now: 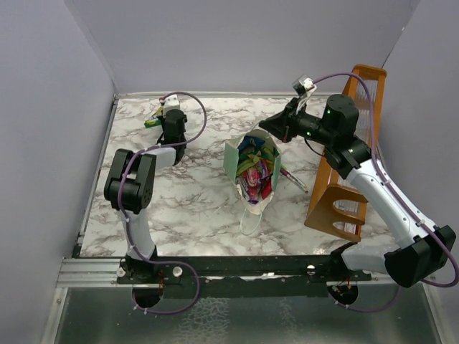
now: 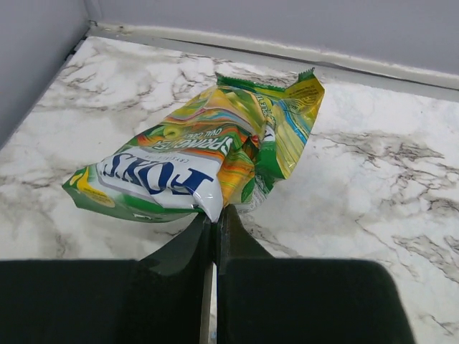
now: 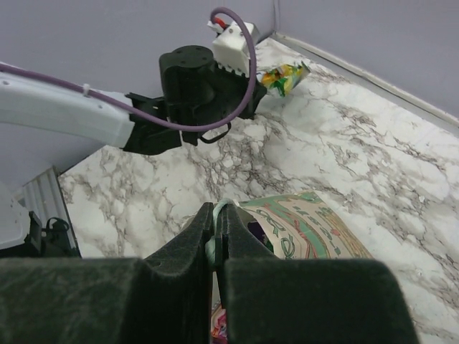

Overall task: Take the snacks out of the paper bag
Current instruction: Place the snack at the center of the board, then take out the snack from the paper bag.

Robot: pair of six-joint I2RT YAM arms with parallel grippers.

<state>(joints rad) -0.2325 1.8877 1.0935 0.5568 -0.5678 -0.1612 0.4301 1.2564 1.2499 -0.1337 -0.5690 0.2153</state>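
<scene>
The mint-green paper bag (image 1: 231,162) stands mid-table with its mouth open, and several bright snacks (image 1: 256,172) lie inside. My right gripper (image 1: 267,131) is shut on the bag's far top edge. In the right wrist view the jaws (image 3: 219,213) pinch a mint strip of the bag (image 3: 315,229). My left gripper (image 1: 159,116) is at the far left of the table, shut on a green-yellow packet (image 1: 151,120). In the left wrist view the packet (image 2: 201,161) hangs from the closed fingertips (image 2: 215,215), low over the marble.
A tall orange-brown wooden rack (image 1: 350,165) stands at the right, close behind my right arm. A thin stick lies between the bag and the rack. A white loop handle (image 1: 250,218) hangs off the bag's near side. Grey walls enclose the table.
</scene>
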